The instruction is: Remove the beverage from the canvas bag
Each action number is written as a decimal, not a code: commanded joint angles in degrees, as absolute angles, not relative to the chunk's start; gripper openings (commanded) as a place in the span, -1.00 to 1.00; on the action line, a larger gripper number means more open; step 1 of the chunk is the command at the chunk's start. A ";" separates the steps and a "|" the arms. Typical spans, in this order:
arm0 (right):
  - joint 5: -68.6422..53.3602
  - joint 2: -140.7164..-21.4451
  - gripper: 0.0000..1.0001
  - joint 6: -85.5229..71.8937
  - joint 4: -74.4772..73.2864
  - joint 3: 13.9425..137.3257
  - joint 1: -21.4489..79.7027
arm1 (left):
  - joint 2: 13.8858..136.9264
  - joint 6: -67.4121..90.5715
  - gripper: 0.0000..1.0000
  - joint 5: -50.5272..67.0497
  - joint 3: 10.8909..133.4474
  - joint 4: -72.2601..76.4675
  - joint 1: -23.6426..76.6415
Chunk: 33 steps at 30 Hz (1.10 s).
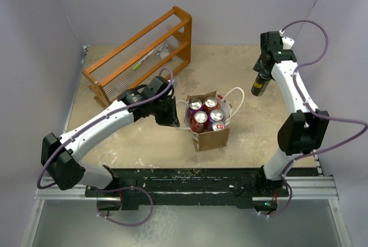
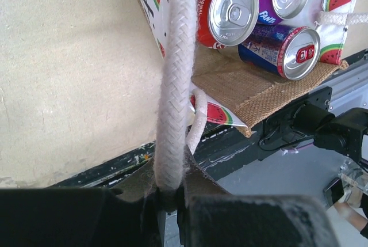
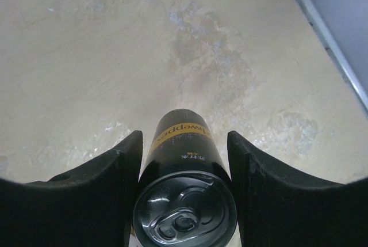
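The left tool is pinching the braided white rope handle of the coarse canvas bag on the desk. The right tool is clenching a black cylindrical Schweppes can, well apart from the bag.

canvas bag: tan, watermelon print | can: black, yellow | rack: orange

Overhead view, wrist cameras close, left apparently sharing canvas bag
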<state>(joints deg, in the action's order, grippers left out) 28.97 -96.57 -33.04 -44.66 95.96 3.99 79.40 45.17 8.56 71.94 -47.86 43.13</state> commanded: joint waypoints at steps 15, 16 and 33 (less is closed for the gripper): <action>25.08 -108.85 -1.00 -34.71 -37.54 100.06 2.04 | 83.04 41.00 -1.00 8.94 77.50 -49.97 41.52; 25.09 -108.70 -1.00 -34.76 -37.13 99.24 2.02 | 83.14 40.96 -1.00 9.03 77.52 -49.86 41.42; 23.71 -98.98 0.79 -30.19 -35.54 93.48 1.67 | 83.08 40.08 -1.00 10.42 77.61 -48.85 40.93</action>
